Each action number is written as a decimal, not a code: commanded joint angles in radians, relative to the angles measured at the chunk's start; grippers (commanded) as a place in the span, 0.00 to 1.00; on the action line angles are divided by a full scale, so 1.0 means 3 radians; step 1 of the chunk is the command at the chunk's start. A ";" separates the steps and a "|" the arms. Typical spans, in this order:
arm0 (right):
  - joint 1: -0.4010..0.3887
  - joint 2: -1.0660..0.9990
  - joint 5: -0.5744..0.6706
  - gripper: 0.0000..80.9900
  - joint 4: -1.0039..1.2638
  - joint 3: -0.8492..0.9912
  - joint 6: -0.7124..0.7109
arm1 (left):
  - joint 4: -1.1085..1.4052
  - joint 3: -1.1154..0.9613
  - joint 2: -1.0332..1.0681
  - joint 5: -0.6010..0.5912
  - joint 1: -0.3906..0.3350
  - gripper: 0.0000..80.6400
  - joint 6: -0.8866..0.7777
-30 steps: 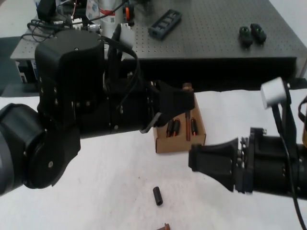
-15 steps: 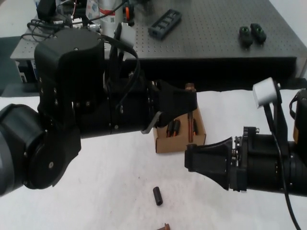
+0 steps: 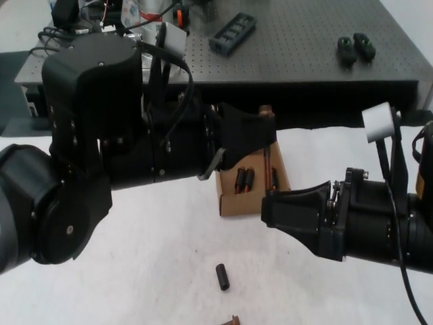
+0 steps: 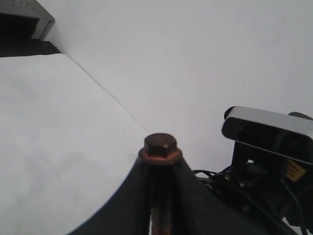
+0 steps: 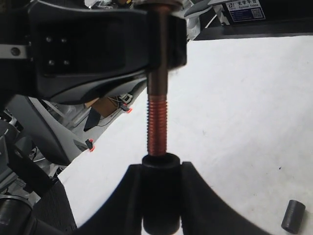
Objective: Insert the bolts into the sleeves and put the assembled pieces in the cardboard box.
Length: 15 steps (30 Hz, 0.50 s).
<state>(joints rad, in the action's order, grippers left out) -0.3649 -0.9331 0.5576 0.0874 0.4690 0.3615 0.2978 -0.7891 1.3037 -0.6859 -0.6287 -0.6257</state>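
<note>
My left gripper (image 3: 265, 130) is shut on a copper-coloured bolt (image 3: 268, 162), head up, held over the cardboard box (image 3: 252, 200). In the left wrist view the bolt's hex head (image 4: 160, 147) sticks up between the fingers (image 4: 195, 200). My right gripper (image 3: 268, 207) is just below it, shut on a black sleeve (image 5: 161, 188). The bolt's threaded end (image 5: 157, 129) meets the sleeve's top opening. Assembled pieces (image 3: 243, 179) lie inside the box. A loose black sleeve (image 3: 222, 276) lies on the white cloth nearer the front, also seen as the loose sleeve (image 5: 293, 216) in the right wrist view.
Another bolt (image 3: 231, 321) peeks in at the front edge of the cloth. Behind the box runs a dark perforated bench (image 3: 291, 54) with a black holder (image 3: 232, 32) and two small black parts (image 3: 355, 49). Cables and equipment crowd the back left.
The right gripper with its sleeve has shifted left and up, under the bolt. The left gripper has risen a little with the bolt.
</note>
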 commanded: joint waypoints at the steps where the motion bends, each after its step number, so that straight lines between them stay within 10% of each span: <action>1: 0.0004 -0.0004 -0.0037 0.02 0.0313 0.0051 0.0015 | -0.0010 -0.0008 -0.0030 -0.0096 -0.0010 0.01 -0.0070; 15: 0.0005 -0.0004 -0.0108 0.02 0.0415 0.0051 0.0015 | 0.0231 -0.0008 -0.0030 -0.0142 -0.0010 0.01 -0.0213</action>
<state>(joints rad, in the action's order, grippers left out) -0.3649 -0.9379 0.5634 0.1592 0.4690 0.3651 0.3191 -0.7891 1.2991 -0.7138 -0.6312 -0.6514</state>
